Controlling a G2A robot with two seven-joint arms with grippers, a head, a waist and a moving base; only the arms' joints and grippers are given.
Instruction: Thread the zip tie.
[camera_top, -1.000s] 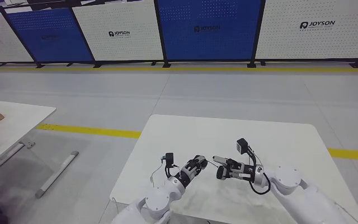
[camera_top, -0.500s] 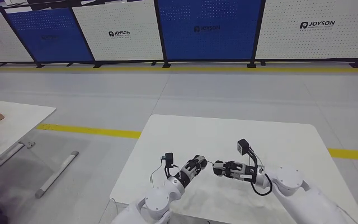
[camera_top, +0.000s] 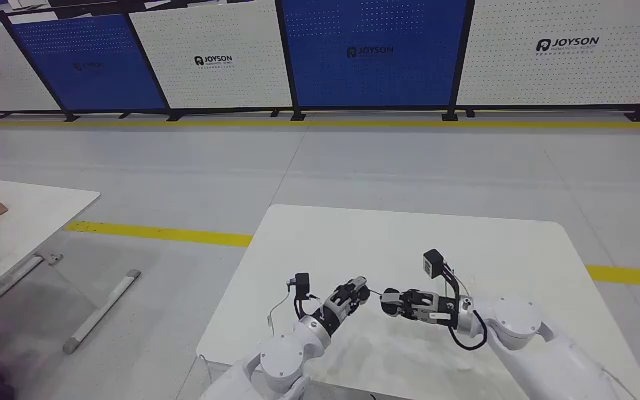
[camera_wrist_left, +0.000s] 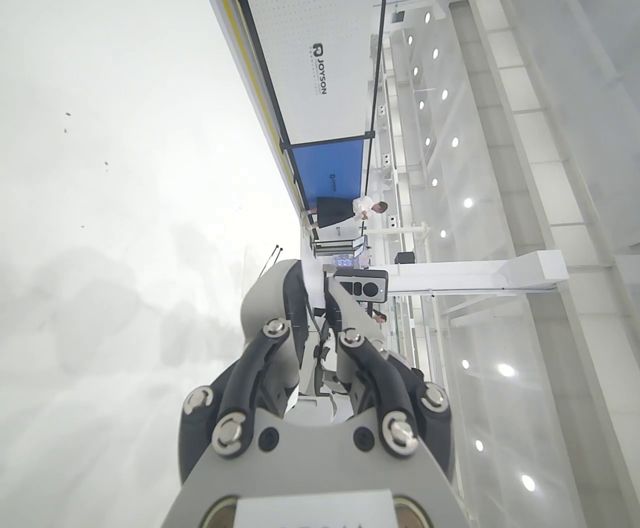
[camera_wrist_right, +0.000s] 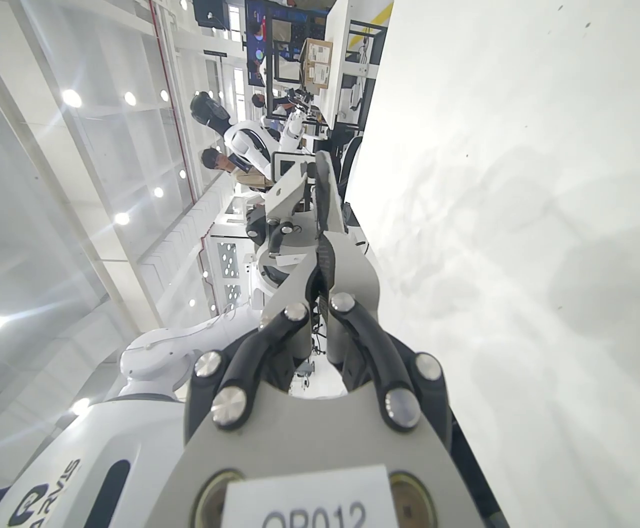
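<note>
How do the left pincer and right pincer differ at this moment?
The left pincer shows a narrow gap between its pads; the right pincer has its pads pressed together. The left pincer angles away from the robot; the right pincer points sideways. Both are over the white table, tips facing, close together.

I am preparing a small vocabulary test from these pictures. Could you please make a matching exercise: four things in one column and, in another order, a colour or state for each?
Things:
1 table
2 floor line
3 centre panel
4 right gripper

Colour or state:
a blue
b shut
c white
d yellow

Pairs: 1-c, 2-d, 3-a, 4-b.
</note>
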